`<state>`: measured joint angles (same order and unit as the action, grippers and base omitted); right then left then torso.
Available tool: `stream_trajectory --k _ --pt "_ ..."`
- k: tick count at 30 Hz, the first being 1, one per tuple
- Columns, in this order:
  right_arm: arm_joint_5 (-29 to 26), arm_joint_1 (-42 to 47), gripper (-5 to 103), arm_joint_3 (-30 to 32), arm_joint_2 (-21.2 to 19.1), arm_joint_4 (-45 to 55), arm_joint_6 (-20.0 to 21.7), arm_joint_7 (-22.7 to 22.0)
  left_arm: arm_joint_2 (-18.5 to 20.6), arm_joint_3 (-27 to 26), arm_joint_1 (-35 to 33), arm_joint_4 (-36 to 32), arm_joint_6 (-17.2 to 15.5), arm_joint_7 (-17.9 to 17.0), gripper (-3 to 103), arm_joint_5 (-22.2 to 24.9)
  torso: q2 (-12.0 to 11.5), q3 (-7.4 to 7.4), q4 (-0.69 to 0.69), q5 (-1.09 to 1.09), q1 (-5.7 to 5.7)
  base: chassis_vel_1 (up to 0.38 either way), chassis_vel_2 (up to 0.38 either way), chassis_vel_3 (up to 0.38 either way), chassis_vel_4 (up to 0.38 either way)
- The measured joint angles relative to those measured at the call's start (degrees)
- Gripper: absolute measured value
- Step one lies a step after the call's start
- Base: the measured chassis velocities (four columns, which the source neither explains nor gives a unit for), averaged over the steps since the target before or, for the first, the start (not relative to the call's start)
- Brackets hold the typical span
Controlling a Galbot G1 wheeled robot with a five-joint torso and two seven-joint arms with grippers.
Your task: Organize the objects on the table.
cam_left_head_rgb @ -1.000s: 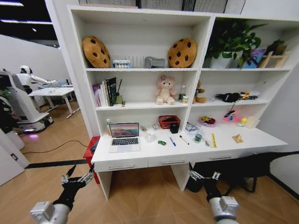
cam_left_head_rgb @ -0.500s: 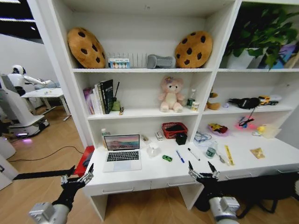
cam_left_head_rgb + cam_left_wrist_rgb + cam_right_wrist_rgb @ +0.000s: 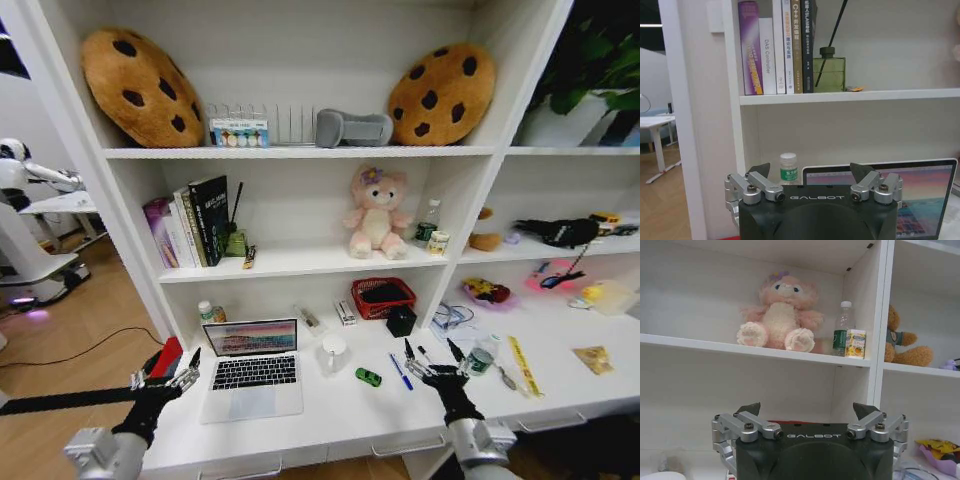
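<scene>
Right claw (image 3: pixel 432 356) beside blue pen (image 3: pixel 401 371).

The left gripper (image 3: pixel 171 367) and the right gripper (image 3: pixel 431 353) have the same build: a black housing with the white word GALBOT on it, silver metal links with dark screws, and black pointed fingertips (image 3: pixel 759 169). Behind each gripper there is a slim black wrist, and then a thick light-grey forearm with a round shape. The silver links sit in pairs on both sides of the housing, with a screw at each joint.
</scene>
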<state>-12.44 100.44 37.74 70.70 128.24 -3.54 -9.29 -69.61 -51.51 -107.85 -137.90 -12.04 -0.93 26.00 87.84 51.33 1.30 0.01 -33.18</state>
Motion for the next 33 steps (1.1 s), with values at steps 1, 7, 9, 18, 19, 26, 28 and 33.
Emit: stream_trajectory --k 1,7,9,18,19,26,28,33 --pt "0.0 0.0 100 0.0 0.0 0.0 0.0 0.0 0.0 0.0 0.0 0.0 0.0 0.0 92 0.0 0.0 0.00 0.00 0.00 0.00 0.053 -0.068 -0.069 0.047" --pt "0.0 -0.4 100 0.8 -0.7 -1.9 -1.5 -0.2 12.6 -1.9 3.2 5.1 -0.2 2.0 68 0.7 0.0 0.01 0.00 0.00 -0.03 0.039 -0.024 -0.032 0.021" --pt "0.0 -0.4 100 0.8 -0.5 -2.1 -1.7 -0.2 14.7 -1.5 3.6 6.2 0.0 2.5 62 0.8 0.0 0.02 0.01 0.00 -0.06 0.000 0.000 0.000 0.000" --pt "-0.2 -0.7 100 1.6 -1.1 -3.7 -1.7 -1.0 29.3 1.1 11.6 16.7 1.3 7.2 29 2.1 0.0 0.02 0.00 0.00 -0.07 0.000 0.000 0.000 0.000" --pt "-0.2 -0.7 100 1.6 -1.1 -3.7 -1.7 -1.0 29.3 1.1 11.6 16.7 1.3 7.2 29 2.1 0.0 0.02 0.00 0.00 -0.07 0.000 0.000 0.000 0.000" --pt "-0.3 -1.0 100 2.2 -1.0 -5.4 -2.1 -1.1 38.2 1.4 16.5 23.8 3.5 18.1 3 2.3 0.0 0.03 0.00 0.00 -0.07 0.000 0.000 0.000 0.000" --pt "-0.4 -1.3 100 2.6 -0.5 -6.4 -2.6 -1.1 42.3 5.1 21.7 27.0 4.0 22.8 0 2.2 0.0 0.02 0.00 0.00 -0.07 0.000 0.000 0.000 0.000" --pt "-0.3 -1.4 100 3.0 -0.1 -7.2 -3.3 -1.1 44.3 9.8 26.2 28.6 4.0 24.4 0 2.1 0.0 0.02 0.00 -0.01 -0.07 0.000 0.000 0.000 0.000"
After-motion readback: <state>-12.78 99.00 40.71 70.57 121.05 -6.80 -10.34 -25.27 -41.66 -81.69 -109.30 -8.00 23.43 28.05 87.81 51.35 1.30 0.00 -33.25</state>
